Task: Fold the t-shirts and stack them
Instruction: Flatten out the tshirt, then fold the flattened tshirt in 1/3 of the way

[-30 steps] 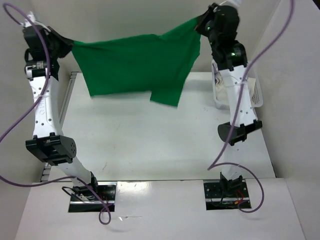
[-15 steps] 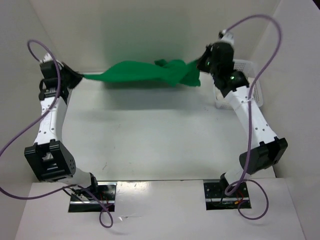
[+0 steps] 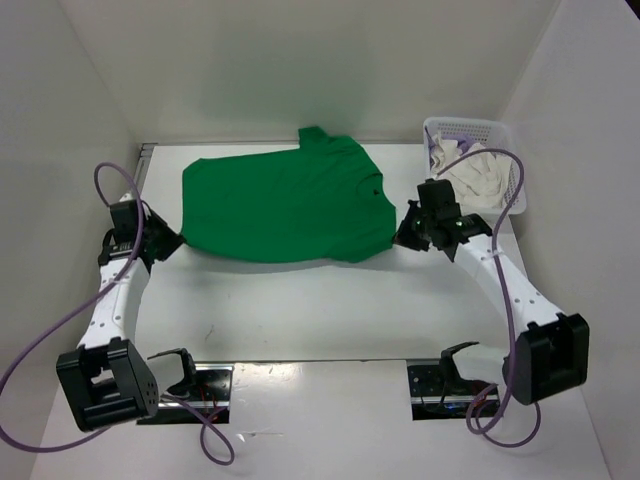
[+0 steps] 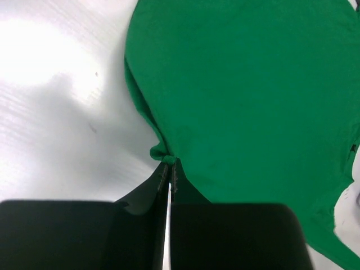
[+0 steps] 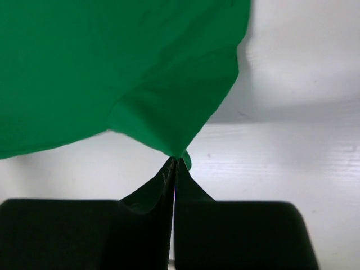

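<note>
1. The table (image 3: 300,300) is white and walled in on three sides by white panels.
2. The green t-shirt (image 3: 285,205) (image 4: 242,84) (image 5: 112,56) is being laid out over the far half of the table, between the two arms, its near edge still held up in the air. One sleeve points toward the back wall. Its near edge is drawn out to a point at each end.
3. The white lattice basket (image 3: 462,123) stands in the far right corner, just beyond the right arm and apart from the green t-shirt.
4. A white t-shirt (image 3: 482,172) sits crumpled in the basket, bulging over its rim.
5. The left gripper (image 3: 172,243) (image 4: 169,169) is well above the table at the shirt's near left corner. Its jaws are pressed together and pinch a small bunched tip of green cloth. The corner is held well above the table there.
6. The right gripper (image 3: 405,232) (image 5: 175,163) is well above the table at the shirt's near right corner. Its jaws are also closed tight, nipping the point of a folded-over flap of the cloth.
7. A purple cable (image 3: 60,320) loops beside the left arm.
</note>
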Controlling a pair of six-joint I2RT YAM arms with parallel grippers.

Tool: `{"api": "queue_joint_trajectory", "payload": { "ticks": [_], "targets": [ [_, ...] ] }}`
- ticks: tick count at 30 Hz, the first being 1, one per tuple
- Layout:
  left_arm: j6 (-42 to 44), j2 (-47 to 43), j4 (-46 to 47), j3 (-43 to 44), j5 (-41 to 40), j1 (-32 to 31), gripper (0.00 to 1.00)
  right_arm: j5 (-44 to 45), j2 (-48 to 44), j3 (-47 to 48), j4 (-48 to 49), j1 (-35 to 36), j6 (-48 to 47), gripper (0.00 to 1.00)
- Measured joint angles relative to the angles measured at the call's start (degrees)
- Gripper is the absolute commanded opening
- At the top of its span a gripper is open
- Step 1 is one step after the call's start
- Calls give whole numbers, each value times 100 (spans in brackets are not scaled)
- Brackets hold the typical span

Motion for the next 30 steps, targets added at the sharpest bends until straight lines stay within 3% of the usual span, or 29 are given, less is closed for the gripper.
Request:
{"api": "queue_joint_trajectory", "payload": {
  "ticks": [9,13,30],
  "targets": [
    [166,-529,-750,-195,-138,2,0,-699,-1108,-673,-813,-2,586,0],
    [168,-481,-890,-195,-225,2,0,-717,-1051,-739,-944,-2,654,0],
    [144,1637,22,203,-520,2,0,184,2691,2332,46,-44,57,0]
  ]
}}
